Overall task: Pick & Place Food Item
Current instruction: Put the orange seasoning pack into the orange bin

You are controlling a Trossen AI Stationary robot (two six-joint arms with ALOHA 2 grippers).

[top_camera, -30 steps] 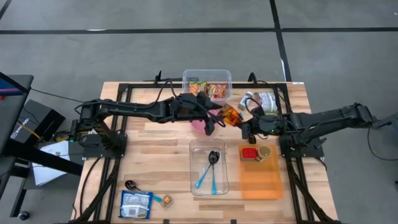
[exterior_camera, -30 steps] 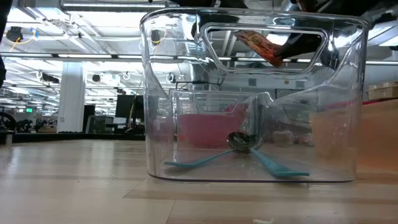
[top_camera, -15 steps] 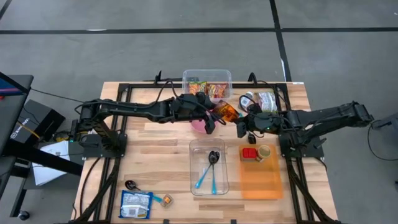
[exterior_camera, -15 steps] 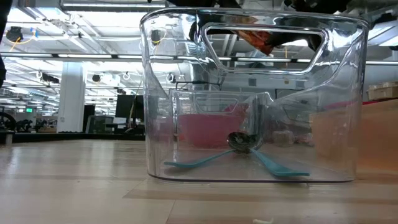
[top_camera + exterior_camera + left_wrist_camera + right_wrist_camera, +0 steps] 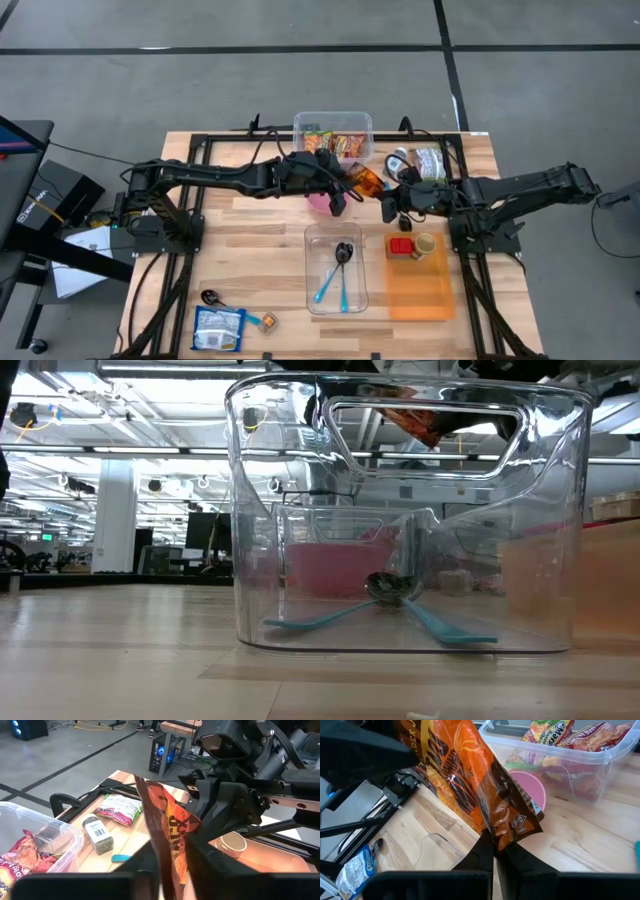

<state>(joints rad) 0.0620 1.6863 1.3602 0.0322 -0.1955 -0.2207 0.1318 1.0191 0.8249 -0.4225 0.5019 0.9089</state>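
Both sets of jaws are at one orange snack bag (image 5: 367,180), right gripper (image 5: 388,205) clenched on its lower edge, left gripper (image 5: 345,178) still closing around its other end. Bag hangs above counter (image 5: 250,240), centre frame, beside pink bowl (image 5: 322,203).

Bench (image 5: 250,260) centre crowded. Both claws meet over the far-middle of the bench: left claw (image 5: 350,180) is closing around and right claw (image 5: 385,200) pinches the orange snack bag (image 5: 368,181) held aloft between them, blocking passage there.

Below them, pink bowl (image 5: 320,203). Far side: clear snack bin (image 5: 333,130); to its right a spice jar (image 5: 400,160) and a green-white packet (image 5: 431,161).

Near-centre: tall clear container (image 5: 336,268) holding spoons. Just right of it, orange tray (image 5: 418,285).

Free room: wide bare wood left of the clear container, between the left arm and the blue packet (image 5: 218,327) at the near-left edge.
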